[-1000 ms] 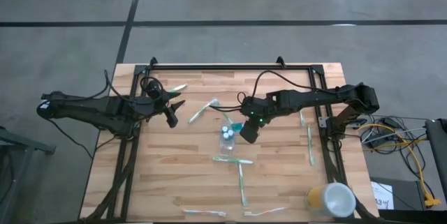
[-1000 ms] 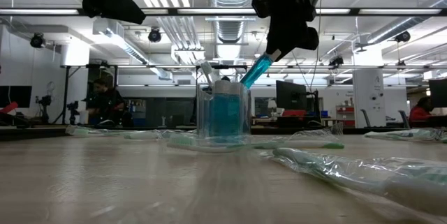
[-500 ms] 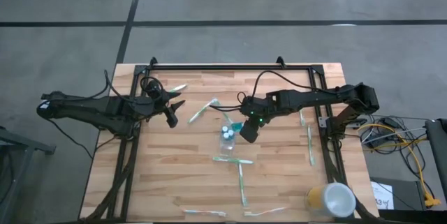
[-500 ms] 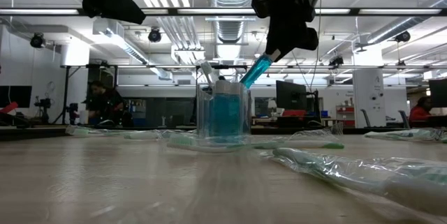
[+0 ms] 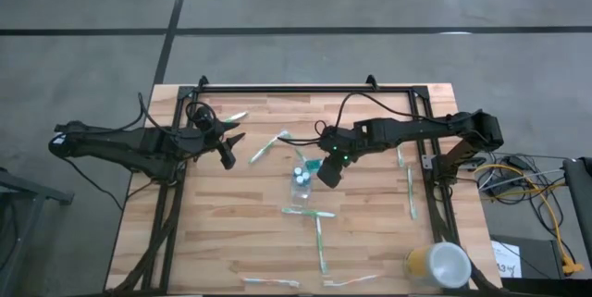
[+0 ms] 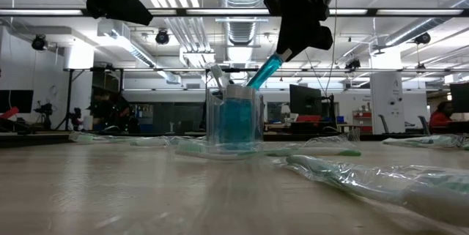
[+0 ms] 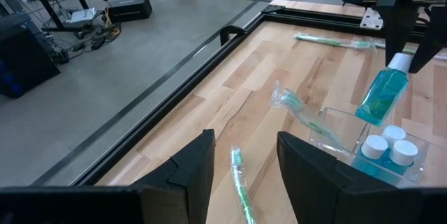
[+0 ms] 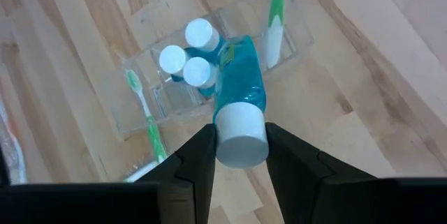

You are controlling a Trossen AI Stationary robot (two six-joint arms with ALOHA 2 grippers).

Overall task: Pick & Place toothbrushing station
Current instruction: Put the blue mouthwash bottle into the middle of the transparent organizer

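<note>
High view: the right gripper point(image 5: 327, 169) is held over the table's middle, just beside the clear holder point(image 5: 301, 179), which sits slightly toward the left arm's side of it. The left gripper point(image 5: 228, 149) waits well apart, near the left rail. Loose toothbrushes point(image 5: 320, 241) are scattered around, and a yellow cup point(image 5: 437, 265) stands far off at a corner. The right arm is clearly the nearer one.

Low view: a blue bottle point(image 6: 264, 72) is seen pinched at its top end by the right gripper point(image 6: 282, 53). Its long axis is tilted, the lower end dipping past the holder's point(image 6: 234, 118) rim. Open air is left above the holder.

Left wrist view: the left fingers point(image 7: 197, 165) are spread, with nothing between them and a toothbrush point(image 7: 241, 182) lying on the wood beyond. Farther off, the bottle point(image 7: 381, 95) is hung slanting over the holder point(image 7: 380, 155), where white caps point(image 7: 393, 144) show.

Right wrist view: the bottle's point(image 8: 239, 84) white cap is clamped between the right fingers point(image 8: 198, 158), its body pointing down into the holder point(image 8: 147, 98). Three capped bottles point(image 8: 188, 60) already stand close beside it, and a green brush point(image 8: 276, 15) stands at the far end. The free slot is judged tight, so the bottle would need straightening before lowering.
</note>
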